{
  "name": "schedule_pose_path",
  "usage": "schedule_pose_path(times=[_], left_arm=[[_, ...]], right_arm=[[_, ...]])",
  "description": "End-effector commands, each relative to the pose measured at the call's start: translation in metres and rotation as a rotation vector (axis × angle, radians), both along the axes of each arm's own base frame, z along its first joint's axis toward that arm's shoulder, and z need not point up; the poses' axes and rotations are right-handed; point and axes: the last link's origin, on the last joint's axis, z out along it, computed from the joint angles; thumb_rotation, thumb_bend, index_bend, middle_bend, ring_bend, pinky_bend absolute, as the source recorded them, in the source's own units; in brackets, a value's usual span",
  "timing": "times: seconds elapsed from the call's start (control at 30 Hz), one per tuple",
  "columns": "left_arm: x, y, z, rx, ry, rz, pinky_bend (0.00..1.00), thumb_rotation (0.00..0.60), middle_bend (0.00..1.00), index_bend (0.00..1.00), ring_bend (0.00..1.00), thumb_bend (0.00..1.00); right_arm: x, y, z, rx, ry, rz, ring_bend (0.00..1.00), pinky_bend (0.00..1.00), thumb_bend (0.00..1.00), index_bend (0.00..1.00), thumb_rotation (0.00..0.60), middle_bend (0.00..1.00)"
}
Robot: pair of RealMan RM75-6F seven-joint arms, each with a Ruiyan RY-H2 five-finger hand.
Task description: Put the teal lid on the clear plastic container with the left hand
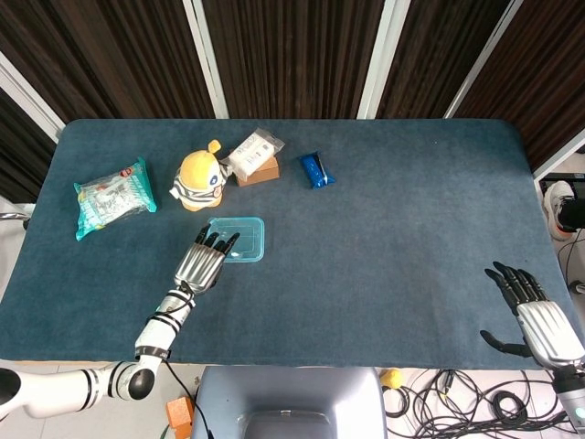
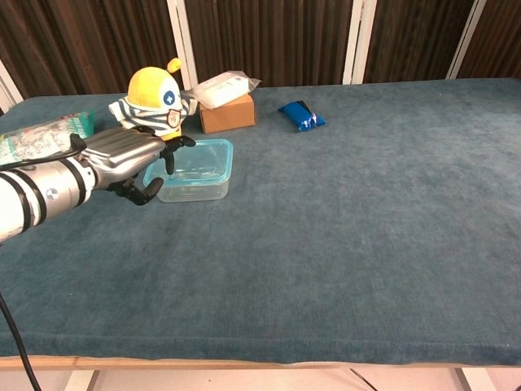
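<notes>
We find our left hand (image 1: 199, 263) at the near-left corner of the clear plastic rectangular container (image 2: 195, 173), which sits on the blue felt-covered counter (image 1: 384, 238) left of centre, just in front of the yellow striped toy figure (image 1: 200, 181). The teal lid (image 1: 241, 237) appears to be seated on the container's rim already, though from these views we cannot confirm that every edge is pressed home. Our fingers (image 2: 168, 152) are loosely spread and holding nothing; their dark tips reach over the container's left edge, and in the chest view they look to rest on or hover just above the lid, contact being too fine to judge. The container lies straight ahead of those fingers and a little to their right, its long axis running left to right across the counter, and any pressing stroke would go down onto the lid. The left hand is by far the nearer one; our right hand (image 1: 539, 320) hangs off the near-right edge of the counter, well apart from everything, its fingers open and empty. We judge the job to be at its closing stage: what remains, if anything, is a push down around the rim to settle the lid.
</notes>
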Motion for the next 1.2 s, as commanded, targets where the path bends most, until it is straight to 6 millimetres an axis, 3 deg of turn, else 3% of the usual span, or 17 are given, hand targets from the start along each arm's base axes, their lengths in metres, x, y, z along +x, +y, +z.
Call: schedule_pose_path(times=[0.03, 0.2, 0.27, 0.37, 0.5, 0.6, 0.67, 0.87, 1.0, 1.2], left_arm=[[-0.001, 0.0, -0.002, -0.006, 0.005, 0.004, 0.0, 0.6, 0.37, 0.0, 0.15, 0.62], [0.005, 0.002, 0.003, 0.018, -0.02, -0.017, 0.0, 0.6, 0.35, 0.0, 0.15, 0.62], [0.013, 0.002, 0.012, 0.058, -0.062, -0.054, 0.0, 0.6, 0.25, 0.0, 0.12, 0.6], [0.024, -0.001, 0.032, 0.13, -0.129, -0.125, 0.0, 0.6, 0.1, 0.0, 0.06, 0.51], [0.022, -0.02, 0.066, 0.186, -0.195, -0.163, 0.0, 0.6, 0.05, 0.0, 0.03, 0.42], [0.0, -0.051, 0.094, 0.212, -0.237, -0.153, 0.0, 0.6, 0.05, 0.0, 0.02, 0.39], [-0.025, -0.079, 0.109, 0.223, -0.249, -0.124, 0.0, 0.6, 0.04, 0.0, 0.01, 0.37], [-0.102, -0.159, 0.129, 0.263, -0.256, 0.0, 0.0, 0.6, 0.0, 0.0, 0.0, 0.35], [-0.126, -0.175, 0.129, 0.294, -0.225, 0.035, 0.0, 0.6, 0.0, 0.0, 0.0, 0.35], [-0.128, -0.173, 0.135, 0.315, -0.232, 0.03, 0.0, 0.6, 0.0, 0.0, 0.0, 0.35]], right_arm=[[0.0, 0.0, 0.0, 0.0, 0.001, 0.0, 0.0, 0.0, 0.15, 0.0, 0.6, 0.0], [0.0, 0.0, 0.0, 0.002, 0.002, -0.001, 0.0, 0.0, 0.15, 0.0, 0.6, 0.0], [0.0, 0.0, 0.0, 0.0, 0.001, -0.002, 0.0, 0.0, 0.15, 0.0, 0.6, 0.0], [-0.001, 0.0, 0.001, -0.004, 0.0, -0.004, 0.0, 0.0, 0.15, 0.0, 0.6, 0.0], [-0.002, 0.0, 0.002, -0.006, 0.004, -0.006, 0.0, 0.0, 0.15, 0.0, 0.6, 0.0], [-0.002, 0.001, 0.001, -0.005, 0.012, -0.007, 0.0, 0.0, 0.15, 0.0, 0.6, 0.0], [-0.002, 0.001, -0.001, -0.004, 0.022, -0.01, 0.0, 0.0, 0.15, 0.0, 0.6, 0.0], [0.002, 0.003, -0.013, 0.008, 0.071, -0.006, 0.0, 0.0, 0.15, 0.0, 0.6, 0.0], [0.006, 0.005, -0.02, 0.016, 0.095, -0.003, 0.0, 0.0, 0.15, 0.0, 0.6, 0.0], [0.008, 0.005, -0.021, 0.0, 0.106, -0.009, 0.0, 0.0, 0.15, 0.0, 0.6, 0.0]])
